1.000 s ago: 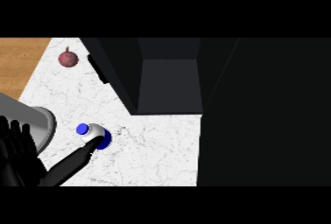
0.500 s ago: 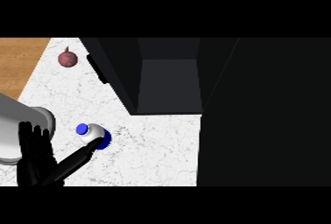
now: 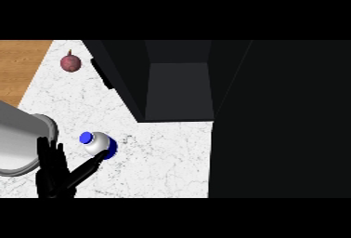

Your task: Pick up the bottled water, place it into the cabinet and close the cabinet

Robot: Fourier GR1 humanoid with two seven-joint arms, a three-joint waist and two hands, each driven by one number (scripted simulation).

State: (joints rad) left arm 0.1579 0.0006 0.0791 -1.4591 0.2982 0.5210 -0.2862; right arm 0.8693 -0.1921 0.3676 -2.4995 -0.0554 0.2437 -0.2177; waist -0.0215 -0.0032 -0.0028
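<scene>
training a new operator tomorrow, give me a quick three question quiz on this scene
1. True or false: the bottled water is already inside the cabinet.
2. Which hand shows beside the bottled water? A) the left hand B) the right hand C) both hands
3. Short answer: what lies on the counter near its far left edge, well away from the hand?

Key
1. False: it is on the white counter, in front of the open cabinet.
2. A: its fingers are straight and its thumb stretches toward the bottled water.
3. A dark red onion.
</scene>
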